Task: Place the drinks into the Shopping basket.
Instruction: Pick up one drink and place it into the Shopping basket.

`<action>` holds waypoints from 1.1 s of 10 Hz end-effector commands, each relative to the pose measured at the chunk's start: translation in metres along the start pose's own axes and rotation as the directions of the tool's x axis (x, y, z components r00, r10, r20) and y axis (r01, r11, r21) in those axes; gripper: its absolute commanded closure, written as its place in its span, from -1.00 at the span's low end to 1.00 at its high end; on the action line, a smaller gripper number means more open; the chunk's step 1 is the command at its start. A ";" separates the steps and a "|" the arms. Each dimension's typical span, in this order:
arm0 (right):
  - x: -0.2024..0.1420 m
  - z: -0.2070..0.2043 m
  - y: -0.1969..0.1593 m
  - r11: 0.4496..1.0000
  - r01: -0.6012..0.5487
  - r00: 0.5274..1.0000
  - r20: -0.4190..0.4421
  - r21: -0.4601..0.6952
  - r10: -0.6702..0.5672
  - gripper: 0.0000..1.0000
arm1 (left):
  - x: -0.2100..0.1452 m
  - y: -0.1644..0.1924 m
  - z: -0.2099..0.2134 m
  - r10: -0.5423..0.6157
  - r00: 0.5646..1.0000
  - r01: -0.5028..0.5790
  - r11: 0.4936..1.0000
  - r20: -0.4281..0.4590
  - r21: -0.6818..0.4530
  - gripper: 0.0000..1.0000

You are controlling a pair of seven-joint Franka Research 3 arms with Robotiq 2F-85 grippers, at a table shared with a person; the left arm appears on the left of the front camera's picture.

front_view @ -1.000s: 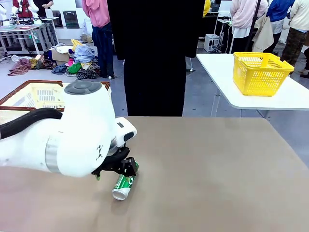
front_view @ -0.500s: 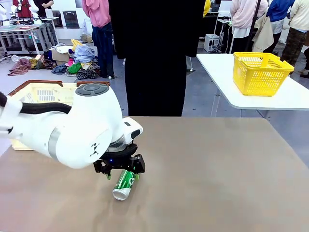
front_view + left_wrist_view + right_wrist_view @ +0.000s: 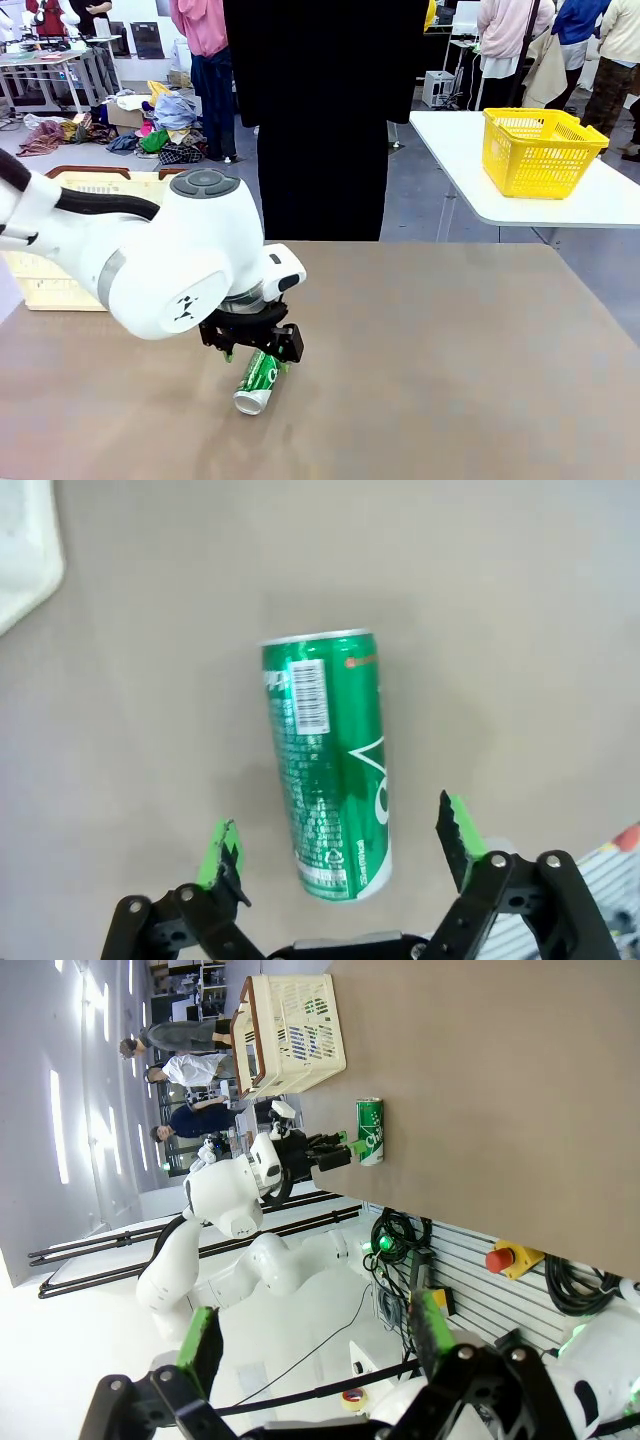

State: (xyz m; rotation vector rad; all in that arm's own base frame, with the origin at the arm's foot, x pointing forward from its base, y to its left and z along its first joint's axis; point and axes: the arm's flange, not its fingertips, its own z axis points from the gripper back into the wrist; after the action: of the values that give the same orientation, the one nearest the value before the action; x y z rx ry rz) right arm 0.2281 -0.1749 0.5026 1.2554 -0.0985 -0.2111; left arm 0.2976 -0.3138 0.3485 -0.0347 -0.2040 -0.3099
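A green drink can (image 3: 258,382) lies on its side on the brown table, silver end toward me. My left gripper (image 3: 256,358) hangs just above it, open. In the left wrist view the can (image 3: 330,770) lies lengthwise between and beyond the green fingertips (image 3: 220,848), and the gripper (image 3: 340,842) touches nothing. The cream Shopping basket (image 3: 40,280) with a brown rim stands at the table's left, partly behind my left arm. My right gripper (image 3: 315,1332) is open and holds nothing, far from the can (image 3: 370,1132) and the basket (image 3: 290,1030).
A person in black (image 3: 320,120) stands at the table's far edge. A bright yellow basket (image 3: 540,150) sits on a separate white table at the back right. The right half of the brown table (image 3: 480,350) is bare.
My left arm has swung right and drawn back, uncovering more of the basket. Its gripper has turned over the can. The can has not moved.
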 end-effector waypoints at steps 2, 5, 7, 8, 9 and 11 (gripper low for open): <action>-0.002 0.003 -0.001 1.000 -0.019 1.000 -0.008 -0.007 0.019 -1.00 | 0.008 0.005 -0.005 -0.147 0.989 0.147 0.989 0.018 -0.013 -1.00; -0.002 0.003 -0.001 1.000 -0.019 1.000 -0.008 -0.007 0.019 -1.00 | 0.011 0.006 -0.009 -0.143 0.990 0.143 0.990 0.005 -0.013 -1.00; -0.002 0.003 -0.001 1.000 -0.019 1.000 -0.008 -0.007 0.019 -1.00 | 0.019 0.007 -0.029 -0.139 0.990 0.139 0.990 -0.026 0.001 -1.00; -0.002 0.003 -0.001 1.000 -0.019 1.000 -0.008 -0.007 0.019 -1.00 | 0.021 0.005 -0.040 -0.147 0.988 0.147 0.989 -0.043 0.000 -1.00; -0.002 0.003 -0.001 1.000 -0.019 1.000 -0.008 -0.007 0.019 -1.00 | 0.022 0.003 -0.047 -0.153 0.987 0.153 0.988 -0.056 -0.002 -1.00; -0.002 0.003 -0.001 1.000 -0.019 1.000 -0.008 -0.007 0.019 -1.00 | 0.021 0.001 -0.053 -0.156 0.986 0.156 0.988 -0.065 -0.004 -1.00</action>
State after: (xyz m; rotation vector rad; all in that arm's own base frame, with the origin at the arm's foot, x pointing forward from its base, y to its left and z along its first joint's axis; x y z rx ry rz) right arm 0.2281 -0.1749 0.5026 1.2554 -0.0985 -0.2111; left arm 0.3230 -0.3178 0.3016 -0.0202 -0.1190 -0.4751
